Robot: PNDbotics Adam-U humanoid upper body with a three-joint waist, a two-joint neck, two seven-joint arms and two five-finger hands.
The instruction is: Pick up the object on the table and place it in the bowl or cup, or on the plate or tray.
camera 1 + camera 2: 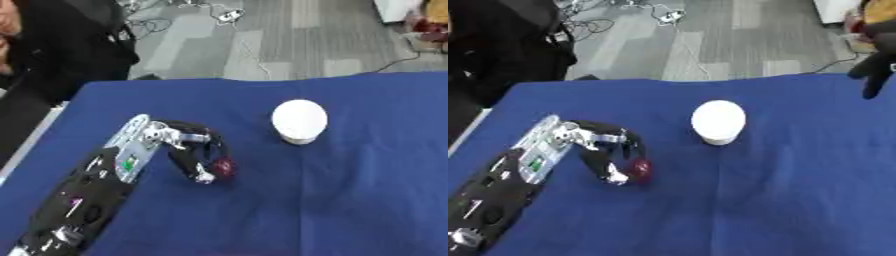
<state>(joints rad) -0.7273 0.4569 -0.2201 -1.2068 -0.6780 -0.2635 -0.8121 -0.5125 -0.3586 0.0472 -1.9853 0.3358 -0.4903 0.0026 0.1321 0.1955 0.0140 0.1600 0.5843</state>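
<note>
**Small dark-red object in the left hand's curled fingers, beside the white cup**

Dark-red object [225, 166], small and rounded, sits low on the blue cloth-covered tabletop [350, 200], to the lower left of the white cup [299, 121] and well apart from it. Its shape is too small to give a long axis or a pointing direction; only a glossy reddish blob shows.

Around it is the left hand [188, 150], black with silver joints, whose fingers [203, 175] are curled into a hook with the red object at their tips; whether the object is lifted off the cloth cannot be told. The forearm runs from the hand down to the lower left, away from the cup, with a silver plate and a green spot on its upper side.

The cup stands upright, round, smooth and plain white, its top a pale disc.

Far right of the cup, at the frame's upper right edge, the right hand [875, 67] hangs dark with fingers pointing mostly upward, straight and holding nothing.
</note>
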